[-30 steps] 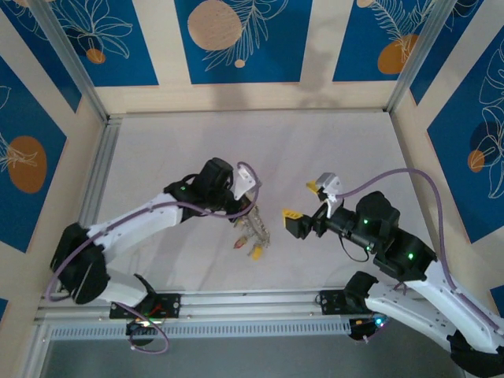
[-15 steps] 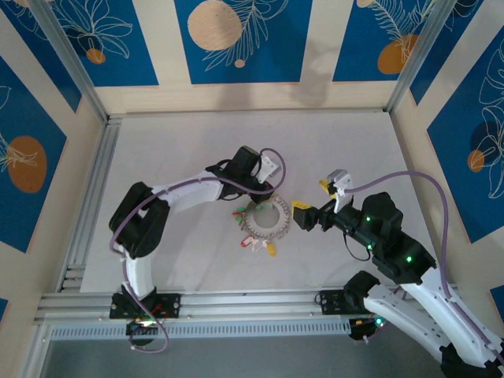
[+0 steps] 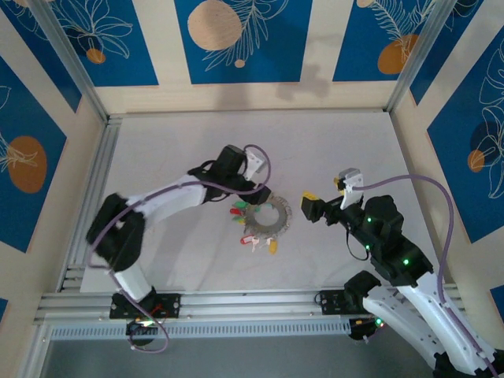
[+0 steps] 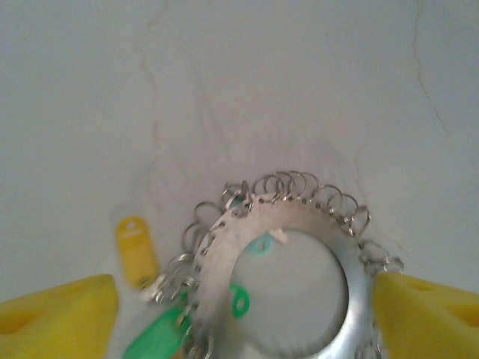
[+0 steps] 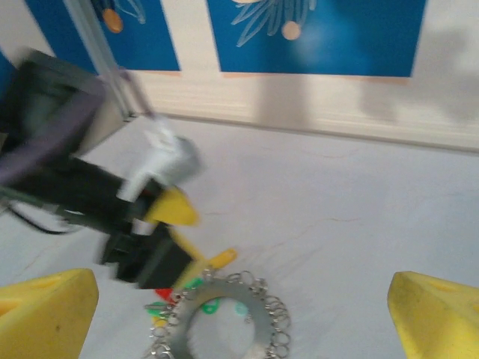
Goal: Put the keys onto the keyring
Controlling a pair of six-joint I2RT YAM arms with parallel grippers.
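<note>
Your left end effector (image 3: 256, 197) is above the keyring (image 3: 268, 218), and its yellow pads (image 4: 56, 314) stand wide apart. In the left wrist view they sit at the two bottom corners with the ring's flat grey plate lying between them. The left pad is clear of the plate. The right pad overlaps the ring's edge in view, but is well above it. Nothing is clamped: the ring lies flat on the pale surface (image 3: 173, 142) and the end effector carries nothing.

The keyring rests near the middle of the surface, between your two arms. Small wire loops are bunched along its rim. The keys (image 3: 250, 239), with red, green and yellow heads, fan out from its left and near sides in the top view. Seen from the left wrist, a yellow-headed key (image 4: 136, 250) lies just beside the ring on the left. Green heads (image 4: 157, 336) show under and inside the ring's round hole.

Your right end effector (image 3: 324, 195) sits to the right of the ring, well above it and not touching, and points towards it. Its pads (image 5: 45, 314) are spread wider than the left ones, with nothing between them. From that wrist you look past them at the ring and at the left arm's yellow fingertip above it.
</note>
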